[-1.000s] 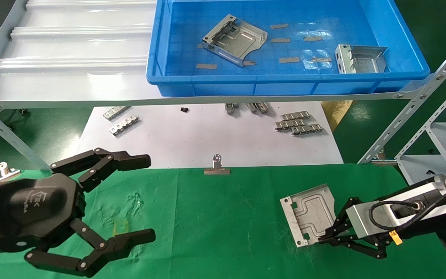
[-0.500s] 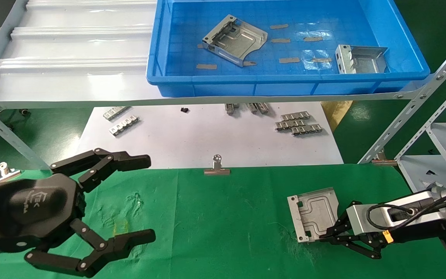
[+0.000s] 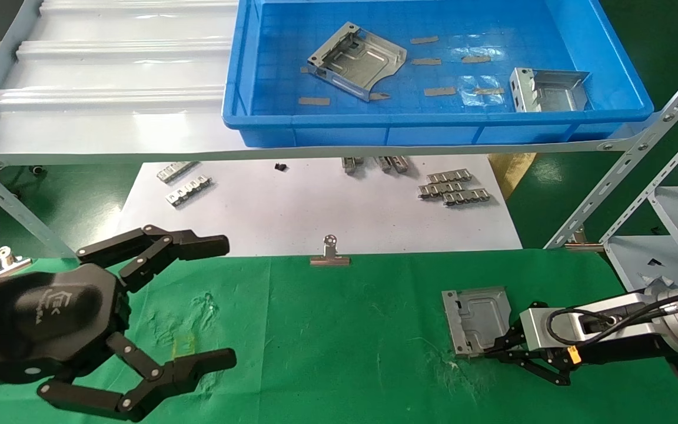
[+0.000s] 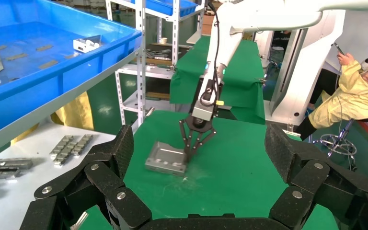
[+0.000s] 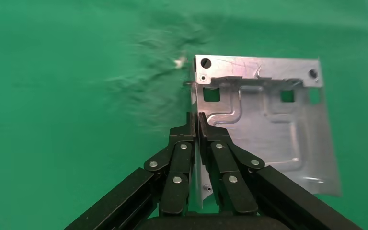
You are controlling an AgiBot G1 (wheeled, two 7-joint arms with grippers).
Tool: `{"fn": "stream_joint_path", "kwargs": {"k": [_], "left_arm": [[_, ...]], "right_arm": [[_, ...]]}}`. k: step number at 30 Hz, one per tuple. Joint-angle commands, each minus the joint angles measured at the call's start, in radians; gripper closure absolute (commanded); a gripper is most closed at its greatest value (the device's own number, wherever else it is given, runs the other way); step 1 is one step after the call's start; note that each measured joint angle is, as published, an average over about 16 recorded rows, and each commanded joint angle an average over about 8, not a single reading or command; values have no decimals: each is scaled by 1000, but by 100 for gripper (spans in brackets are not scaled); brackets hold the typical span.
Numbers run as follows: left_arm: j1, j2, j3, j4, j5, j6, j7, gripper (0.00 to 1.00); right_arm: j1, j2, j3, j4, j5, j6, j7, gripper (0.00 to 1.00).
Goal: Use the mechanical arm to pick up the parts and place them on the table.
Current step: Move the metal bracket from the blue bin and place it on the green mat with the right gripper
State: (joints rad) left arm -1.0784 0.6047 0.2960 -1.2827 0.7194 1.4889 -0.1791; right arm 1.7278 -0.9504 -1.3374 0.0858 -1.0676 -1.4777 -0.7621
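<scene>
Right gripper (image 3: 495,351) low over the table (image 3: 345,330), fingers pinched on the near folded rim of a part (image 3: 475,320). In the right wrist view the two fingertips (image 5: 196,125) are pressed together with the plate's edge (image 5: 268,124) between them. The plate lies nearly flat at the cloth, embossed channel up, extending away from the fingertips toward the robot's left. Whether its far edge touches the cloth cannot be told. Wrinkled cloth just beside the fingertips, on the robot's side of them.

From the left wrist view, the right arm (image 4: 211,91) comes down steeply onto the plate (image 4: 166,158), white link above it, fingers closed at the plate's edge.

Left gripper (image 3: 221,300) hangs well apart to the left, fingers spread wide, holding nothing, above the green cloth. Its open fingers (image 4: 120,153) frame the left wrist view.

Beyond the right gripper, up on the rack: blue bin (image 3: 433,126) with two more parts, one toward its left end, one at its right end (image 3: 548,89), lying among brownish tape strips.

Between bin and cloth: white sheet (image 3: 315,206) with small ribbed strips (image 3: 452,189). A binder clip (image 3: 329,253) sits at the sheet's near edge, roughly midway between the two grippers.
</scene>
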Motion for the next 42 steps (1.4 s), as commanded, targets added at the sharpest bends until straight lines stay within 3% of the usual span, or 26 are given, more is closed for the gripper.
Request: {"fn": "stream_joint_path", "kwargs": {"k": [1,11,19,27,37,42], "left_arm": [[0,0,0,0,0,0,0,0],[0,0,1,0,0,0,0,0],[0,0,1,0,-1,0,1,0],[0,-1,1,0,-1,-1,1,0],[0,-1,1,0,-1,-1,1,0],[0,-1,1,1,-1,-1,1,0]], "right_arm": [[1,-6,2,-11,3,11,-10,0],[43,6,-8,-29,-14,-40,-34,0],[28,66,53,4,95,-121,65,0],[-9,120,91,69,178,-130,136,0],[-6,108,90,63,163,-126,125,0],[-36,118,135,116,170,-121,163,0]]}}
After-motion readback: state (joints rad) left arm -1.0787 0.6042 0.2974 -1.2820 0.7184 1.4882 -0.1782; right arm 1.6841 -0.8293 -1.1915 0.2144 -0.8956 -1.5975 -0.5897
